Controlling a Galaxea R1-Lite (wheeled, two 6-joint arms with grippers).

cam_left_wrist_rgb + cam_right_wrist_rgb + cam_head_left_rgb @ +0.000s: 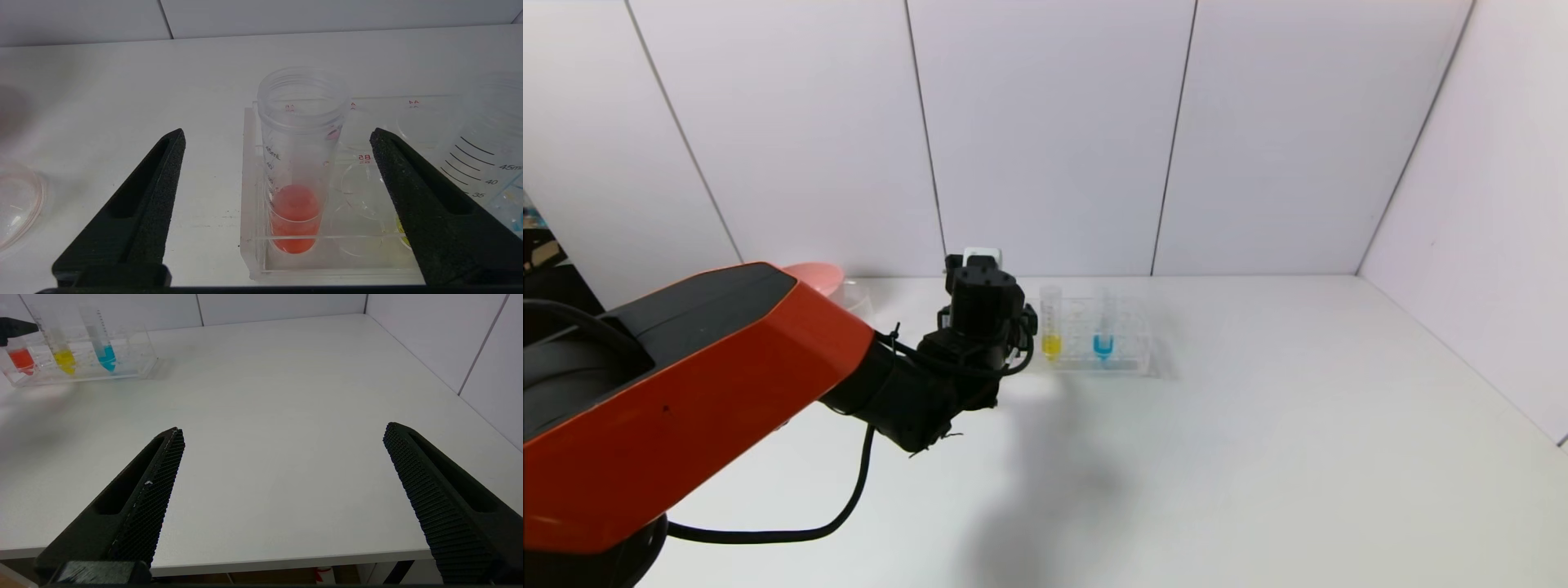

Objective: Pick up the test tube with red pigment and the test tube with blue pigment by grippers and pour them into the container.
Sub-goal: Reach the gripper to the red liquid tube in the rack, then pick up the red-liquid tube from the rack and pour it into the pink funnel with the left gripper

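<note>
A white surface point(1258, 457) stretches before the robot, walled by pale panels. At far left in the head view, a pink bowl point(813, 276) peeks out behind the orange-and-black left arm, mostly hidden by it. Just beside the bowl, a faint clear vessel, perhaps the container point(856, 296), is too cut off to make out clearly.

The left hand point(278, 163) hovers at the left end of a clear tube rack point(1131, 347). Its wrist view shows both fingers spread wide, released, flanking but not touching the test tube with red pigment point(296, 163), which stands upright in the rack's end slot with red liquid pooled at its bottom. In the head view this tube is hidden behind the hand.

Further right in the rack stand a tube with yellow liquid point(1051, 322) and then the test tube with blue pigment point(1103, 327), both upright.

The right hand point(282, 457) hovers at the surface's near edge, well apart from the rack, fingers wide open and holding nothing; it is out of the head view.
</note>
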